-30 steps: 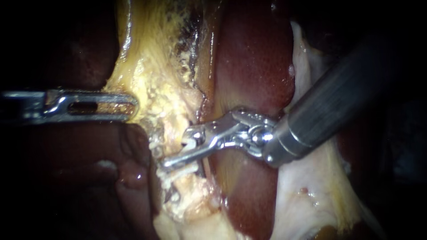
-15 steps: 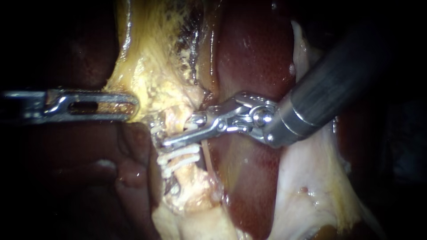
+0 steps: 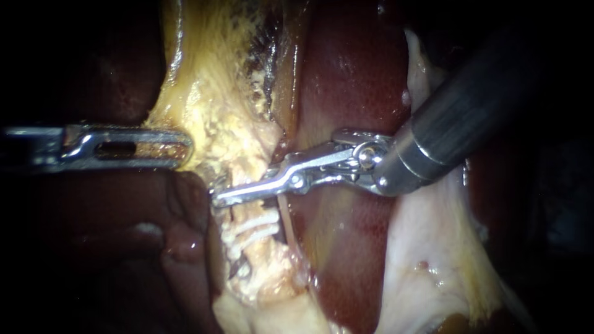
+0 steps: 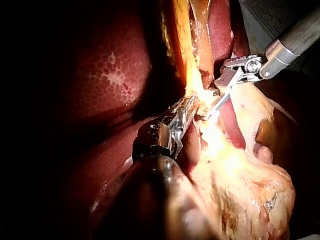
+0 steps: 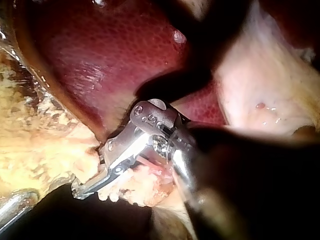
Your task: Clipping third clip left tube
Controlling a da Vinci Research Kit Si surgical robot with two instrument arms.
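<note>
A: Left side?
B: Our left instrument [image 3: 180, 148] clamps yellow tissue [image 3: 204, 117], which we judge tensions the left tube [image 3: 247, 213].
A: Right?
B: Our right instrument [image 3: 219, 198] has its jaws squeezed across that tube, just far of two clips [image 3: 253, 234].

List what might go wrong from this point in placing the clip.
1. The right instrument lies across the tube just above the two clips; it may crowd or knock them.
2. The left instrument holds the yellow tissue beside the tube; if it slips, the tube could shift.
</note>
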